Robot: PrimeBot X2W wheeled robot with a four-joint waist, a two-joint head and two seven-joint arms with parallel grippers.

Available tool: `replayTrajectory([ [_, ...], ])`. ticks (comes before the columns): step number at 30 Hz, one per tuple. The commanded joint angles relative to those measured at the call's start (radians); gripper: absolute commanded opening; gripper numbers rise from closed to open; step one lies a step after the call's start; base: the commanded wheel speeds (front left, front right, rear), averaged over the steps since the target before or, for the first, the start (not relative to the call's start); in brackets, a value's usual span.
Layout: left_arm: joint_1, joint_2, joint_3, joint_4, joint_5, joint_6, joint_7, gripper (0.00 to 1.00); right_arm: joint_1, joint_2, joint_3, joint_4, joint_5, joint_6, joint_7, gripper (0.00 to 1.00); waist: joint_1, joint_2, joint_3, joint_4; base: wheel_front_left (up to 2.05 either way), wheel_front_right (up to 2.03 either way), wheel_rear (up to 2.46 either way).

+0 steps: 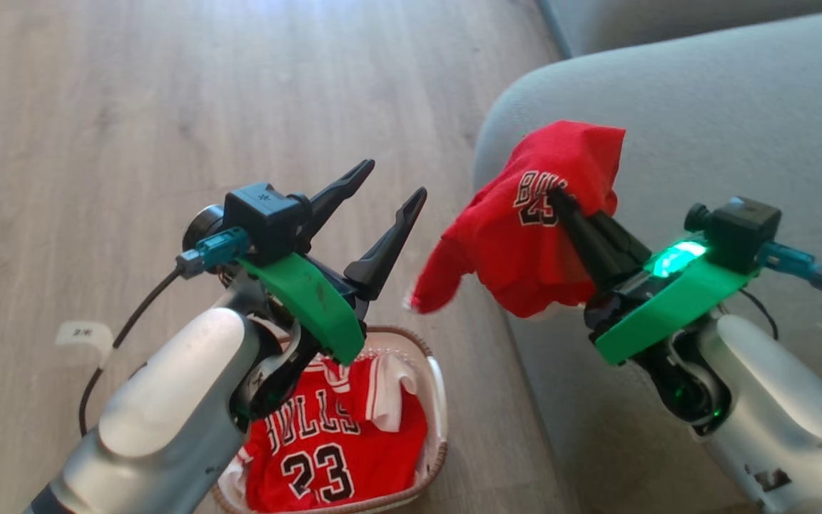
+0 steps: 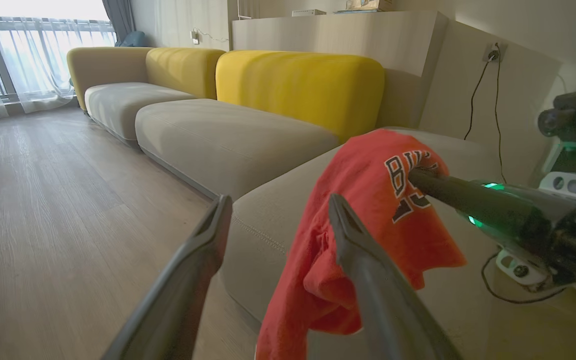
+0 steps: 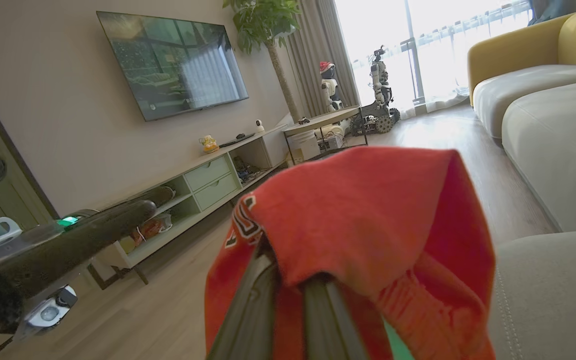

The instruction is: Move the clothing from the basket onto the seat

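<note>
A red jersey [image 1: 525,228] with black lettering hangs from my right gripper [image 1: 559,194], which is shut on it just above the rounded front edge of the grey seat [image 1: 703,128]. The right wrist view has the cloth [image 3: 368,215] draped over the closed fingers [image 3: 263,300]. My left gripper [image 1: 394,180] stands open and empty to the left of that jersey, over the floor and above the basket. In the left wrist view the jersey [image 2: 368,210] hangs just beyond its right finger [image 2: 368,270]. The white basket [image 1: 439,400] sits on the floor below, holding another red jersey [image 1: 325,450] numbered 23.
Wooden floor [image 1: 168,107] spreads to the left of the seat. More grey cushions with yellow backs [image 2: 298,85] run along the wall. A low TV cabinet [image 3: 208,180], a small table [image 3: 323,120] and other robots [image 3: 380,85] stand by the window.
</note>
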Motion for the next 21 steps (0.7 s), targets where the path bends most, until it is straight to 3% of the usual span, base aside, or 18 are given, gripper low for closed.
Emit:
replayTrajectory([
  [1, -0.041, 0.031, 0.049, -0.035, -0.002, 0.005, -0.011, 1.0, 0.001, -0.018, -0.019, -0.047, -0.011, 0.007, -0.011, 0.0, 0.0, 0.0, 0.009, -0.036, 0.0, 0.0, 0.0],
  [14, -0.058, 0.035, 0.036, -0.04, 0.013, 0.002, -0.021, 1.0, 0.101, -0.052, -0.159, -0.182, -0.103, 0.007, -0.011, 0.0, 0.0, 0.0, 0.056, -0.205, 0.0, 0.0, 0.0],
  [21, -0.066, 0.035, 0.03, -0.033, 0.016, -0.001, -0.024, 1.0, 0.124, -0.049, -0.195, -0.213, -0.124, 0.007, -0.011, 0.0, 0.0, 0.0, 0.073, -0.26, 0.0, 0.0, 0.0],
])
